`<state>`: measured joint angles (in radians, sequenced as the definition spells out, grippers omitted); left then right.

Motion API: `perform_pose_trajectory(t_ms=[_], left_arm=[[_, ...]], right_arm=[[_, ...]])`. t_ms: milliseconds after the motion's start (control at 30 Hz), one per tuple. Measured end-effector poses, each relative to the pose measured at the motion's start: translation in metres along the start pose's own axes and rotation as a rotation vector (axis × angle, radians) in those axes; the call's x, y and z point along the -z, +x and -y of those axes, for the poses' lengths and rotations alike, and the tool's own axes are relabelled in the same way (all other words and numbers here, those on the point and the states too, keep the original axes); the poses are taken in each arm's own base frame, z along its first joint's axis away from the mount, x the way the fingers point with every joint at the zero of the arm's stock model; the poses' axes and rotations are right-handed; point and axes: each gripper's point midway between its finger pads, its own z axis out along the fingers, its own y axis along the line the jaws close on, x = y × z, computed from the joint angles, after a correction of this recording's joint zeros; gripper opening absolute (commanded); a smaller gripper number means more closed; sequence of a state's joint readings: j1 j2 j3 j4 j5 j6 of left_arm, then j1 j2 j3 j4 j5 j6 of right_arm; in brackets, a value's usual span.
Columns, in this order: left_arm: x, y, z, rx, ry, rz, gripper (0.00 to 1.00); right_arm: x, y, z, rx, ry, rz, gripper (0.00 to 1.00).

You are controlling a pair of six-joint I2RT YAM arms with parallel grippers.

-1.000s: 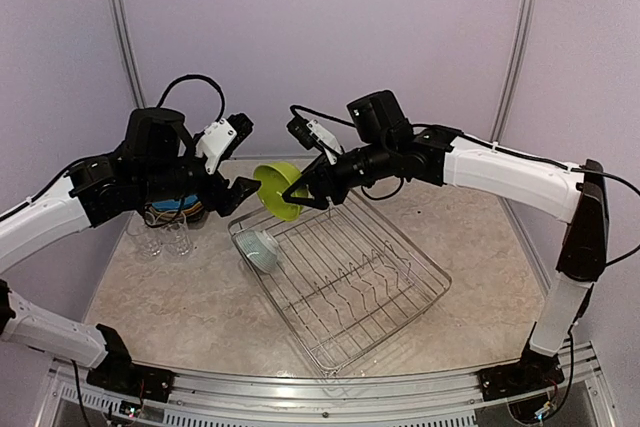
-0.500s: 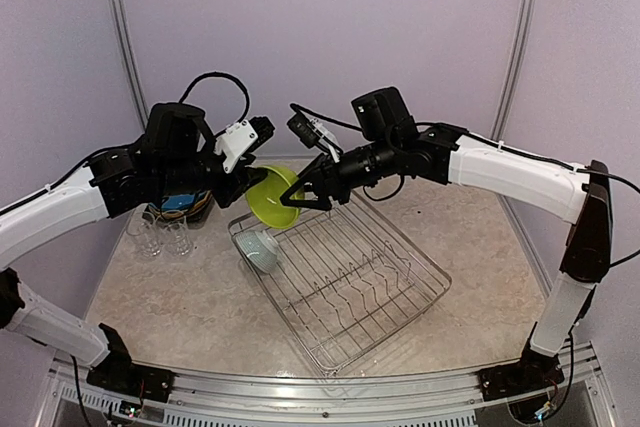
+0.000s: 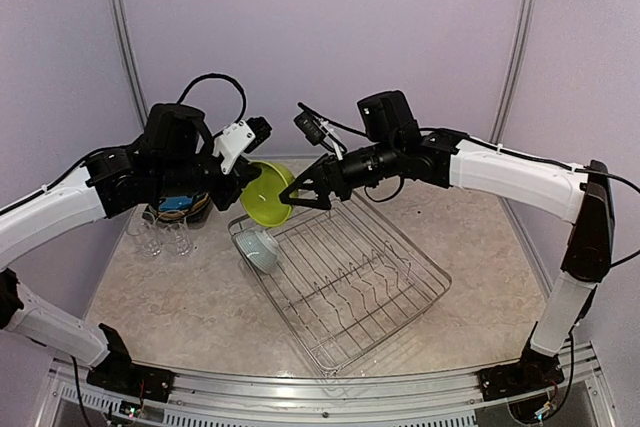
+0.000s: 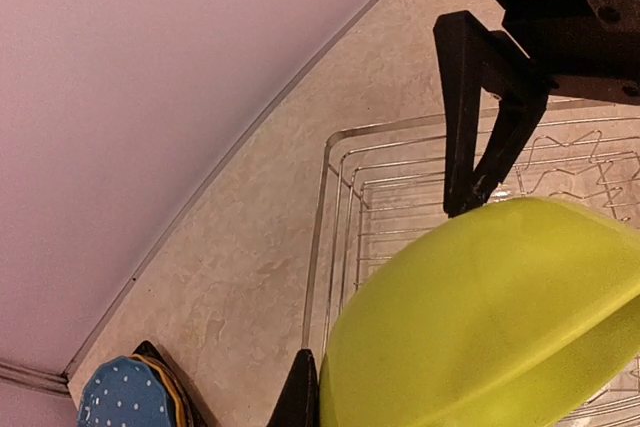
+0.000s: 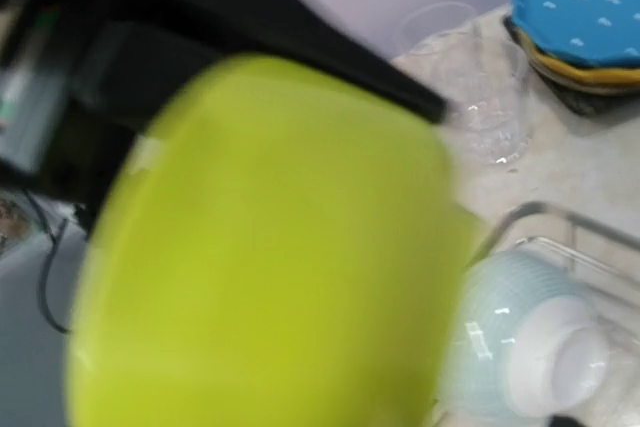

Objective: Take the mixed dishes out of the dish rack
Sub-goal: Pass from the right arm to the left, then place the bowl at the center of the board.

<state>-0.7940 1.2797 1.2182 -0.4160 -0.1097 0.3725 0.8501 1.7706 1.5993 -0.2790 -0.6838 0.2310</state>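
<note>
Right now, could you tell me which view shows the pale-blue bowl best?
The top external view: the pale-blue bowl shows whole, tipped on its side in the dish rack's left corner. The right wrist view gives it closer but blurred, partly behind the lime bowl. The left wrist view misses it.

walls: plain lilac, meeting in corner | posts: grey metal uprights, left and right | tabletop: beige marbled | near edge: aluminium rail | light: even, soft
</note>
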Motion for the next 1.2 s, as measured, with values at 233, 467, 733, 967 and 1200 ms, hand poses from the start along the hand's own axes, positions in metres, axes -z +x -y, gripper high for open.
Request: perform_pose_trajectory(t_ms=[233, 467, 733, 967, 1200], left_arm=[[0.027, 0.017, -0.020, 0.202, -0.079, -0.061, 0.00], [0.082, 0.049, -0.056, 0.531, -0.231, -0.107, 0.00], [0.133, 0.129, -0.075, 0.980, -0.432, -0.246, 0.00], [0.161, 0.213, -0.038, 1.307, -0.540, -0.436, 0.00], [0.163, 0.245, -0.027, 1.505, -0.635, -0.588, 0.00]], right_arm=[[0.018, -0.012, 0.018, -0.003, 0.066, 0.045, 0.99], [0.037, -0.027, 0.040, 0.033, 0.211, 0.095, 0.99], [0.045, -0.021, 0.062, 0.065, 0.329, 0.071, 0.99], [0.047, -0.018, 0.066, 0.078, 0.351, 0.057, 0.99], [0.046, -0.018, 0.065, 0.078, 0.341, 0.054, 0.99]])
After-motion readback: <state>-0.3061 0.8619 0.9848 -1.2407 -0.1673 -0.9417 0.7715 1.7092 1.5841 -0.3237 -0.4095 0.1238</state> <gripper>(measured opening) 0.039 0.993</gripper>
